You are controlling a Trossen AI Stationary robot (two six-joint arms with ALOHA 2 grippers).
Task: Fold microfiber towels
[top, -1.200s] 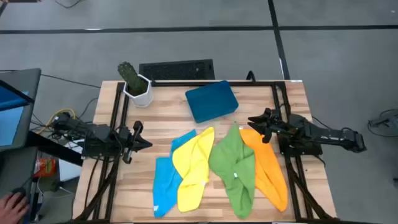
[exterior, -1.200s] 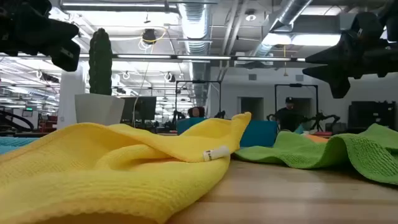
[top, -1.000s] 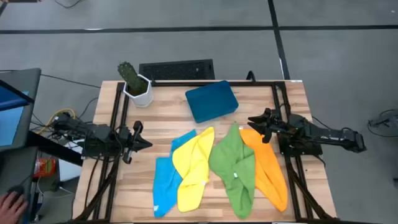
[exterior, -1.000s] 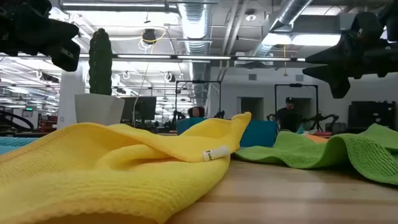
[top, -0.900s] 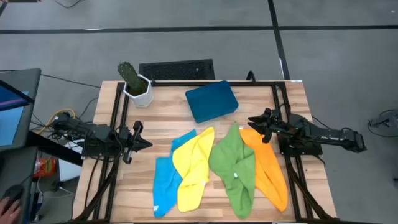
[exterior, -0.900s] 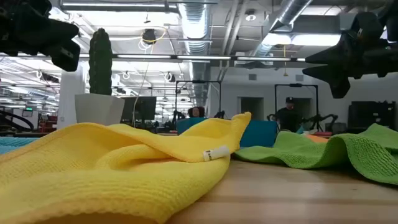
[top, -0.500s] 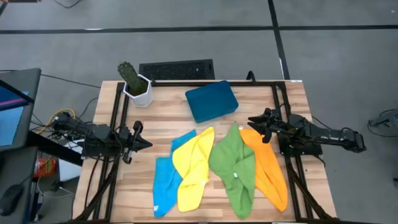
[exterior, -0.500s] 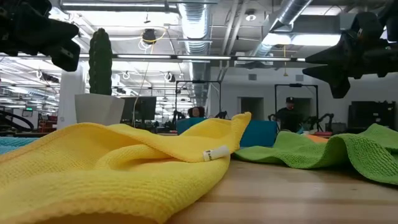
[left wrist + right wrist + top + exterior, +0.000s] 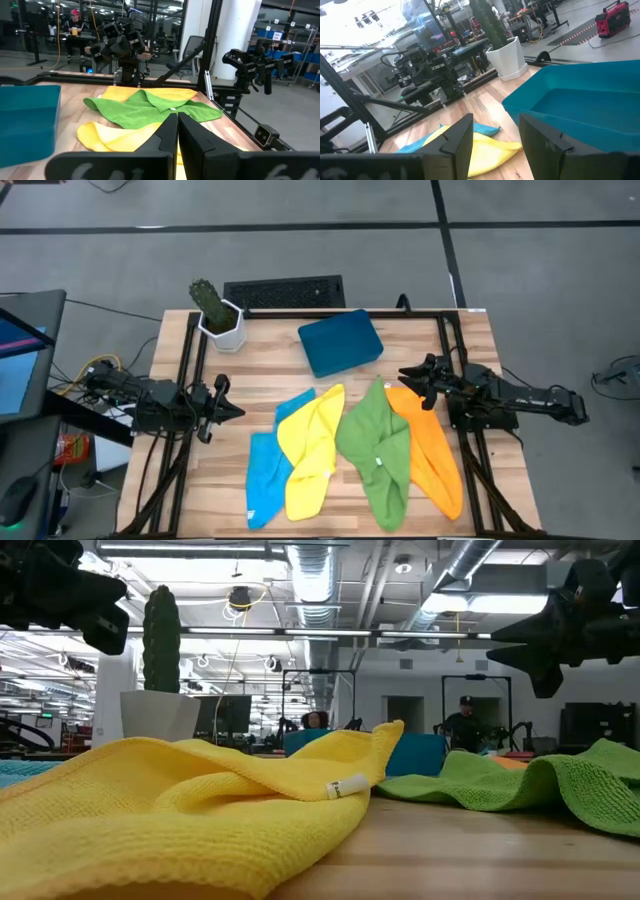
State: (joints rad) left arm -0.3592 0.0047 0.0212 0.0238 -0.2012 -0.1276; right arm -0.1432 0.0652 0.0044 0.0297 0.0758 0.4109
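four microfiber towels (image 9: 345, 455) lie rumpled and overlapping; left tool (image 9: 232, 411) closed, right tool (image 9: 407, 375) partly open.

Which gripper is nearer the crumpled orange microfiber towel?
Right. The right gripper hovers at the crumpled orange microfiber towel's far end; the left gripper waits across the table, beyond the other cloths.

High view: straight down over whole table (image 9: 270, 375); low view: tabletop level, lens almost against yellow towel (image 9: 200, 805), facing the room; left wrist view looks past closed fingers (image 9: 172, 137) across the towels; right wrist view past parted fingers (image 9: 462, 137); all share yellow towel.
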